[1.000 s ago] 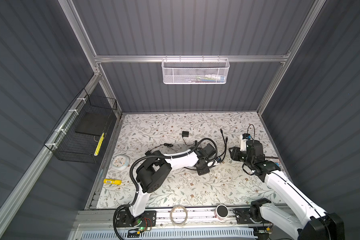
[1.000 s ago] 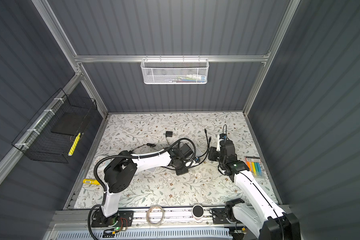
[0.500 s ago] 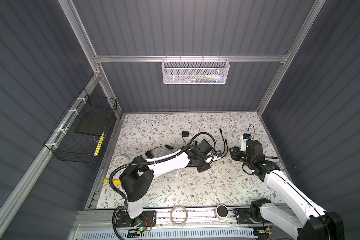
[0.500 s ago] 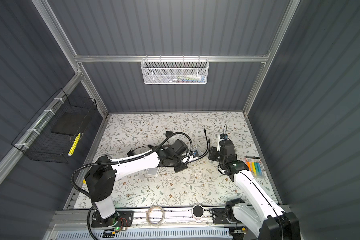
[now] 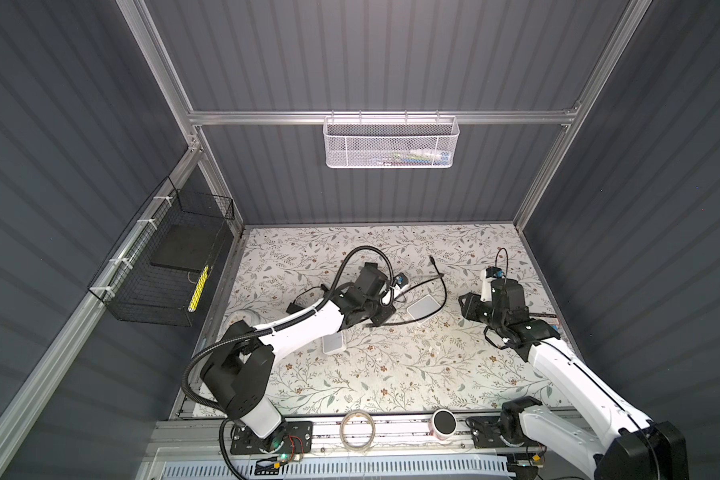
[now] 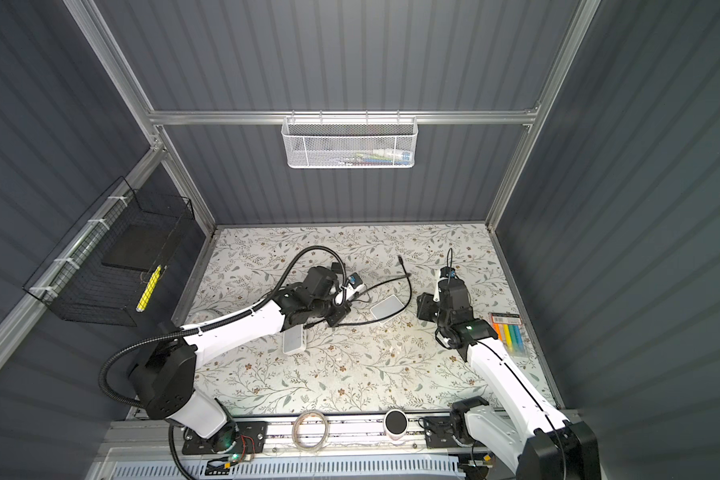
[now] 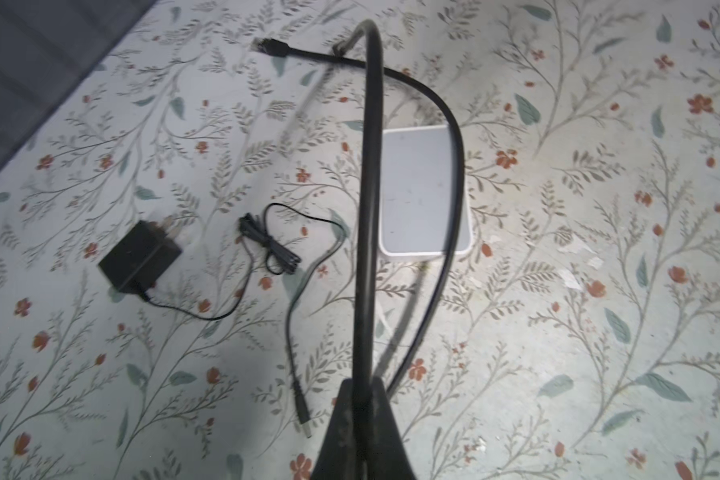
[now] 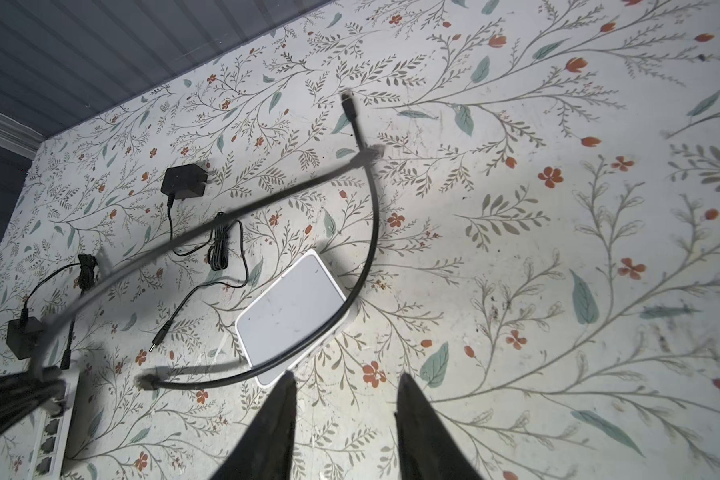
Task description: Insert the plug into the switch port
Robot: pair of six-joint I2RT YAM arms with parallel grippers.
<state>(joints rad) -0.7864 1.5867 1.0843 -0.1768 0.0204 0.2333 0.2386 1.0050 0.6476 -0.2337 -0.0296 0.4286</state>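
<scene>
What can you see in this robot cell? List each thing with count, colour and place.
Ethernet cables: two, black, arcing above the table
switches: two, white, table centre, one beneath a cable's arc
power adapters: two, black, thin leads, on the table
marker pack: one, multicoloured, right table edge
tape roll: one, clear, front rail
cylinder: one, white, black top, front rail
mesh basket: one, white, back rail
wire basket: one, black, left wall
left fingers: black, shut on one cable
right fingers: black, open, empty
</scene>
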